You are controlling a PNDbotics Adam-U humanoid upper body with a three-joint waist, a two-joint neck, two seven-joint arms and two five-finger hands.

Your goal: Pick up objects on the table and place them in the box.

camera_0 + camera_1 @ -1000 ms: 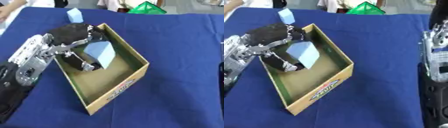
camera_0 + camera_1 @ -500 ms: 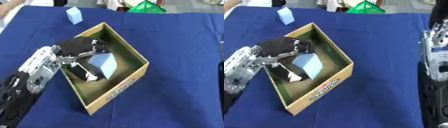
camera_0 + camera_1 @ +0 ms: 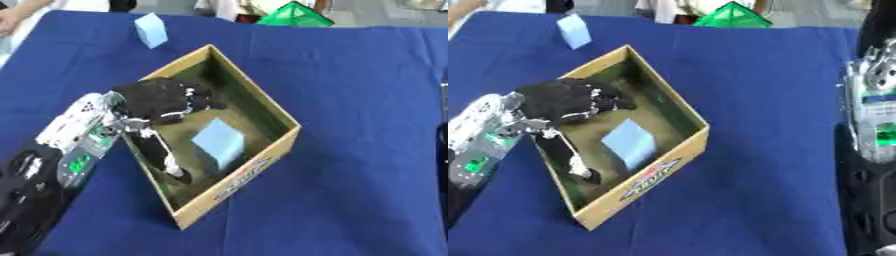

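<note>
An open cardboard box (image 3: 276, 146) sits askew on the blue cloth. Inside it a light blue block (image 3: 217, 143) lies on the floor. My left hand (image 3: 162, 100), black, hovers over the box's left wall with its fingers relaxed and its thumb (image 3: 164, 156) reaching down into the box; it stands apart from the block and holds nothing. A second light blue block (image 3: 150, 30) stands on the cloth beyond the box. My right arm (image 3: 872, 130) rises along the right edge of the right eye view; its hand (image 3: 878, 25) is only a dark shape at the top.
A green pyramid-shaped thing (image 3: 296, 14) lies at the table's far edge. A person's hand (image 3: 12, 18) shows at the far left corner. Blue cloth (image 3: 367, 90) stretches right of the box and in front of it.
The blue block has left my left hand and now lies in the box. The hand has moved lower. The view has shifted a little.
</note>
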